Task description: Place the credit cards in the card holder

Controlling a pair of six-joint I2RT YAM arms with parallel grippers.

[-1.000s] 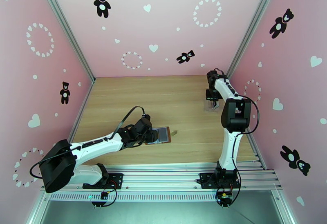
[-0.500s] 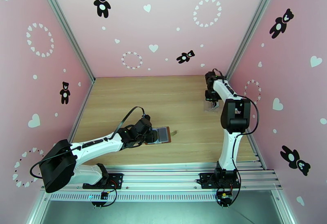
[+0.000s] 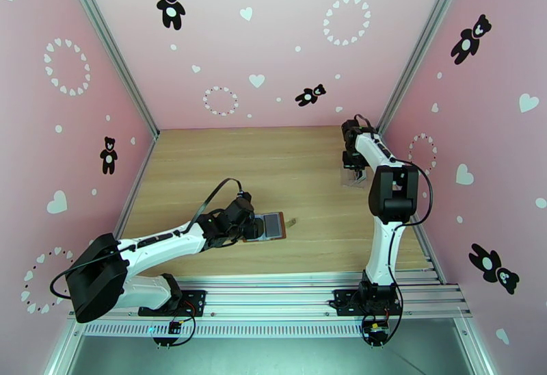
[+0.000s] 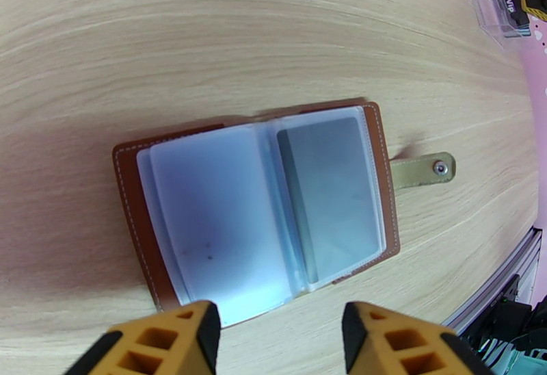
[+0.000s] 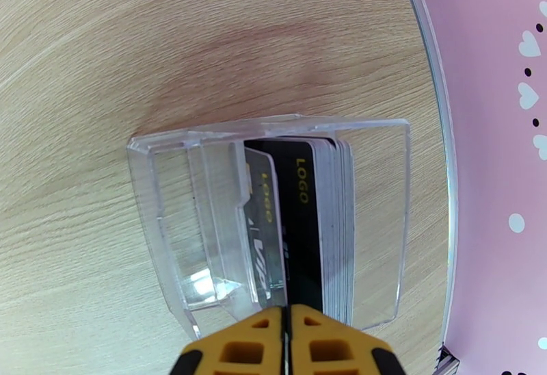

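The card holder [image 3: 272, 225] [image 4: 260, 205] lies open and flat on the table, brown with a snap tab [image 4: 424, 170] on its right. Its right pocket looks darker grey than the left. My left gripper [image 3: 254, 226] [image 4: 280, 321] hovers open just above the holder's near edge. A stack of dark credit cards [image 5: 304, 233] stands on edge in a clear plastic case [image 5: 171, 219] [image 3: 354, 179] at the far right. My right gripper [image 5: 287, 325] [image 3: 354, 171] reaches down into the case, shut on the top edge of a black card.
The case sits close to the right wall and its metal rail [image 5: 427, 116]. Bare wood [image 3: 260, 164] stretches between the holder and the case. The aluminium base rails [image 3: 273, 294] run along the near edge.
The right arm has barely moved at the case. The left arm and the card holder have not moved.
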